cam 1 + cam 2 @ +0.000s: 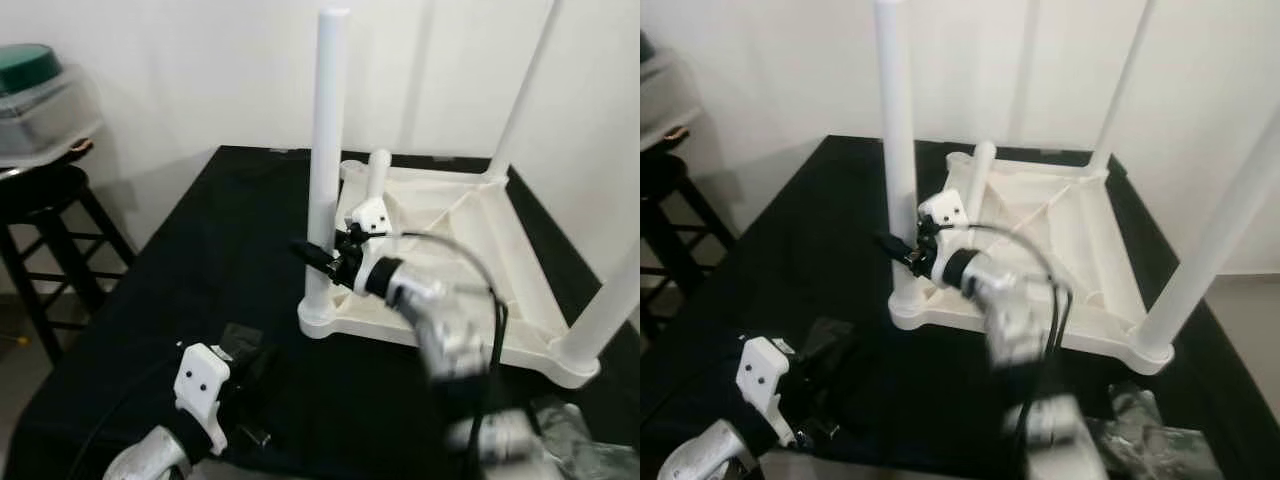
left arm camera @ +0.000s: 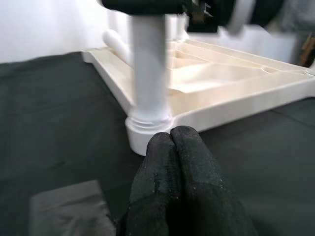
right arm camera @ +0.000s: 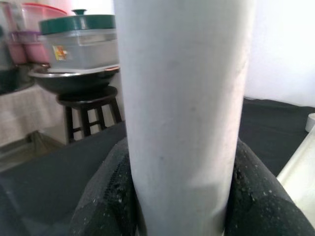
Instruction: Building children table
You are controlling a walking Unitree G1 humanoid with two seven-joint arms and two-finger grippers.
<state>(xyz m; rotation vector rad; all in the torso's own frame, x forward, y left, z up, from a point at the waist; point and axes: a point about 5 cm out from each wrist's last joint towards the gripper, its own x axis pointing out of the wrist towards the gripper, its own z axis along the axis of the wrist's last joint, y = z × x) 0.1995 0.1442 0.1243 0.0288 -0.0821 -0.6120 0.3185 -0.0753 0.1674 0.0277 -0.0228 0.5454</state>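
Observation:
The white table top (image 1: 455, 235) lies upside down on a black cloth (image 1: 200, 280). Three white legs stand upright in its corners: near left (image 1: 327, 140), far right (image 1: 525, 90) and near right (image 1: 610, 300). A further white leg (image 1: 378, 172) leans or lies at the far left corner. My right gripper (image 1: 318, 255) is shut on the near-left leg (image 3: 182, 98), low down, one black finger (image 3: 108, 196) on each side of it. My left gripper (image 2: 177, 162) is shut on nothing and rests low over the cloth in front of that leg's socket (image 2: 147, 128).
A dark stool (image 1: 45, 200) stands to the left of the table, carrying a bowl and a lidded box with a green top (image 1: 40, 85). Crumpled clear plastic (image 1: 580, 440) lies at the near right. A grey sheet (image 2: 69, 206) lies by my left gripper. A white wall is behind.

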